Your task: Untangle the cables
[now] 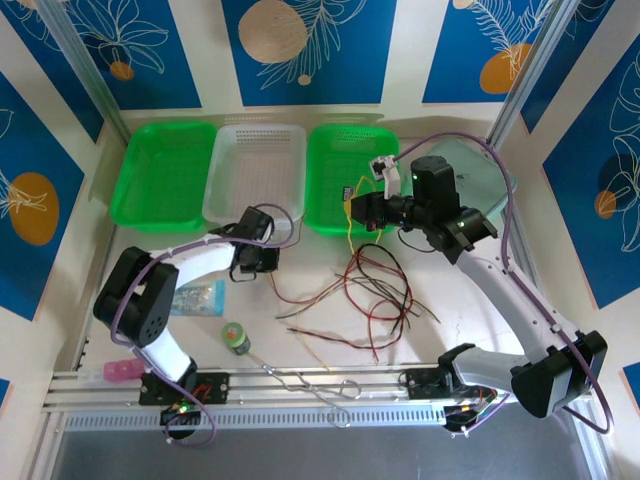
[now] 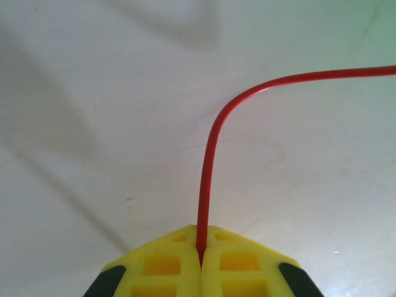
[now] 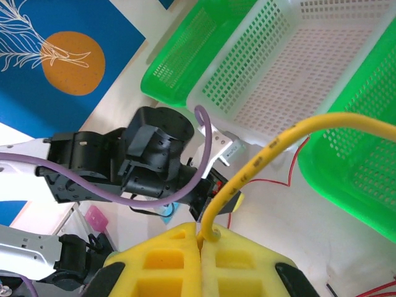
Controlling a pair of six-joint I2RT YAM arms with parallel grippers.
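The cables (image 1: 375, 290), thin red, black and yellow-tan wires, lie in a loose tangle on the white table right of centre. My left gripper (image 1: 262, 268) is low over the table left of the tangle. In the left wrist view it (image 2: 202, 247) is shut on a red cable (image 2: 213, 142) that rises from the jaws and bends off to the right. My right gripper (image 1: 352, 208) hangs above the tangle by the right green basket. It (image 3: 202, 238) is shut on a yellow cable (image 3: 272, 145) that arches up and to the right.
Three baskets stand along the back: green (image 1: 128, 160), white (image 1: 255, 170), green (image 1: 335, 170). A blue packet (image 1: 200, 297), a green tape roll (image 1: 236, 337) and a pink block (image 1: 122, 370) lie near the left arm's base. A bent silver wire (image 1: 320, 385) rests on the front rail.
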